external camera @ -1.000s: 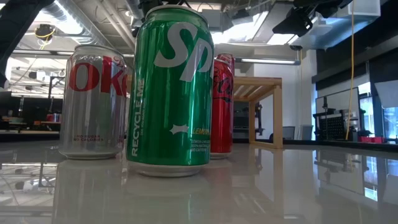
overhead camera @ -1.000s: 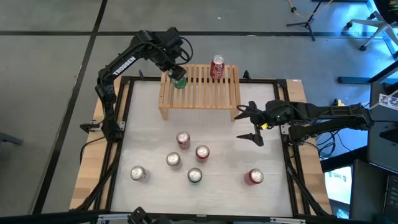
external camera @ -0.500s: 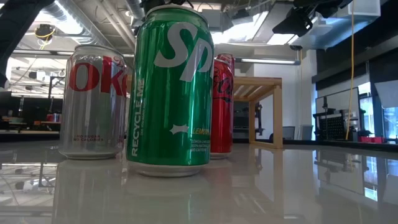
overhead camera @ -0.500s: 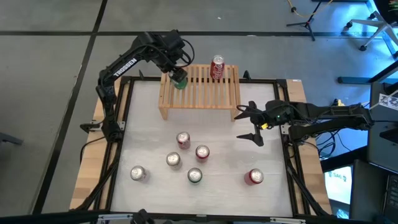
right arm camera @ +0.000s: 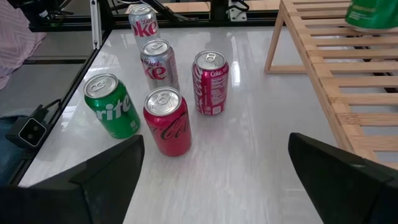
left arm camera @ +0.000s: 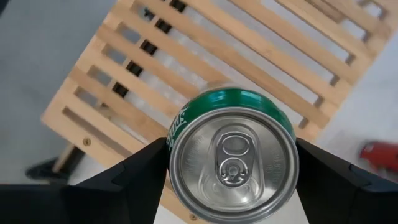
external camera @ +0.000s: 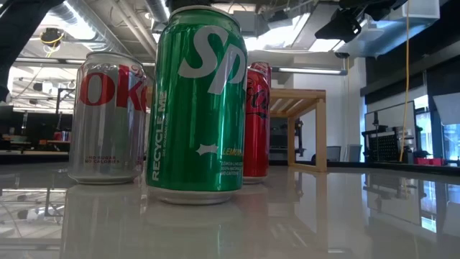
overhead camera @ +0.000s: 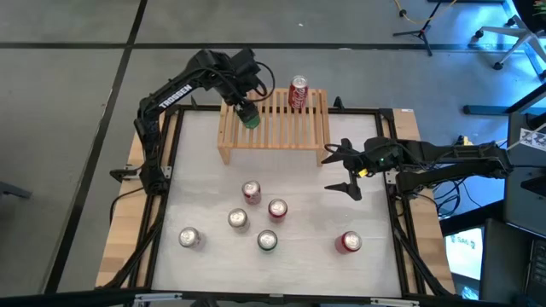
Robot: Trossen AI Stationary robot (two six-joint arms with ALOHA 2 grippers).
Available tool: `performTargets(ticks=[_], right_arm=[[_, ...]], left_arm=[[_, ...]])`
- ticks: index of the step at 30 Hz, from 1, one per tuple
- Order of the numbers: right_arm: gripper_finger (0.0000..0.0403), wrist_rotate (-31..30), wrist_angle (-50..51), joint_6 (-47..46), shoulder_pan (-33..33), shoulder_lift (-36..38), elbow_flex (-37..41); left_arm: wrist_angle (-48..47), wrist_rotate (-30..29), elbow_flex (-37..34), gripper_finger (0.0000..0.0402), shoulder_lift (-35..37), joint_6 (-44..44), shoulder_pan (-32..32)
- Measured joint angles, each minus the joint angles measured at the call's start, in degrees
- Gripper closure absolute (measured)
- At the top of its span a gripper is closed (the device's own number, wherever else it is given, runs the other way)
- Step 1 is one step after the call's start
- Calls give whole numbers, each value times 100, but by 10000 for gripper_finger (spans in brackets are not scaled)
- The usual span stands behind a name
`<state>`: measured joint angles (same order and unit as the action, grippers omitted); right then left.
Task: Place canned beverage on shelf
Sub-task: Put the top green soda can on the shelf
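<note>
The shelf (overhead camera: 275, 128) is a light wooden rack with a slatted top, standing at the table's far side. A red can (overhead camera: 298, 92) stands on its far right part. My left gripper (overhead camera: 248, 114) is over the shelf's left part, shut on a green canned beverage (left arm camera: 233, 158), which also shows in the right wrist view (right arm camera: 372, 14). The can is just above the slats (left arm camera: 249, 56); I cannot tell whether its base touches them. My right gripper (overhead camera: 343, 170) waits open at the table's right side, holding nothing. My left gripper pinches the green can between its two fingers, one finger (left arm camera: 146, 174) on each side of the can's wall (left arm camera: 180, 127) just under the top rim. The fingers come from above, pointing steeply down. The can stays upright, its top toward the wrist.
Several cans stand on the white table: two red ones (overhead camera: 252, 192) (overhead camera: 277, 207), two silver ones (overhead camera: 238, 219) (overhead camera: 188, 237), a green one (overhead camera: 267, 241) and a red one (overhead camera: 348, 243) nearer the right edge. Slats between the two shelf cans are bare.
My left gripper has carried the green can a short way toward the table's right and near edges, from the shelf's left end in over its slats. Its wrist has rolled a little. The can stays upright in the hold.
</note>
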<state>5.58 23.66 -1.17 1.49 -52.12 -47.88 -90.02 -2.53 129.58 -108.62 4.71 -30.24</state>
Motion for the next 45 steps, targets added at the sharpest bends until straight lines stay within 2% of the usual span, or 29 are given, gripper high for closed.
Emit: performTargets(ticks=[8, 15, 37, 45], right_arm=[[10, 0, 0, -2, 0, 0, 0], [10, 0, 0, 0, -2, 0, 0], [10, 0, 0, -2, -2, 0, 0], [10, 0, 0, -2, 0, 0, 0]], left_arm=[[0, 0, 0, 123, 0, -1227, 57], [1, -309, 0, 123, 0, -2171, 7], [0, -239, 0, 122, -2, -2763, 0], [1, -246, -1, 100, -2, -2765, 0]])
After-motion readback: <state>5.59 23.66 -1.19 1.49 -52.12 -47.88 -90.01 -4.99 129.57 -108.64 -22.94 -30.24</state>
